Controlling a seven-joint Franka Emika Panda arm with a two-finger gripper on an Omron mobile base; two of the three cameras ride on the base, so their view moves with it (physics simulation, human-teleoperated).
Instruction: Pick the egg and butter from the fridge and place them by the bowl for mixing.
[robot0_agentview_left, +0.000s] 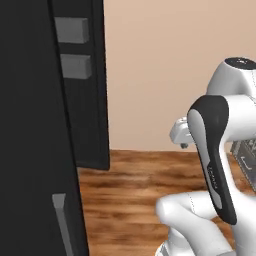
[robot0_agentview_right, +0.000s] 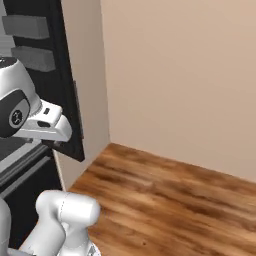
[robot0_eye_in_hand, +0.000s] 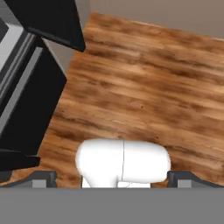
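Claw (robot0_eye_in_hand: 112, 179) hanging spread wide, empty, over wooden floor (robot0_eye_in_hand: 144, 87). Fridge (robot0_agentview_left: 35, 125) standing left; left base view showing its grey door bins (robot0_agentview_left: 72, 30).

We see the fridge (robot0_agentview_left: 35, 125) only in part: its black front runs off the top, left and bottom edges of the left base view, so its full height is cut. Its door (robot0_agentview_right: 67, 75) is cropped at the top in the right base view, and the arm (robot0_agentview_right: 20, 110) hides the lower fridge body behind it. Two grey door bins (robot0_agentview_left: 75, 47) show, both cut by the panel in front; what they hold we cannot tell. In the hand view the gripper (robot0_eye_in_hand: 112, 177) shows two tips and its grey body, cut off by the bottom.
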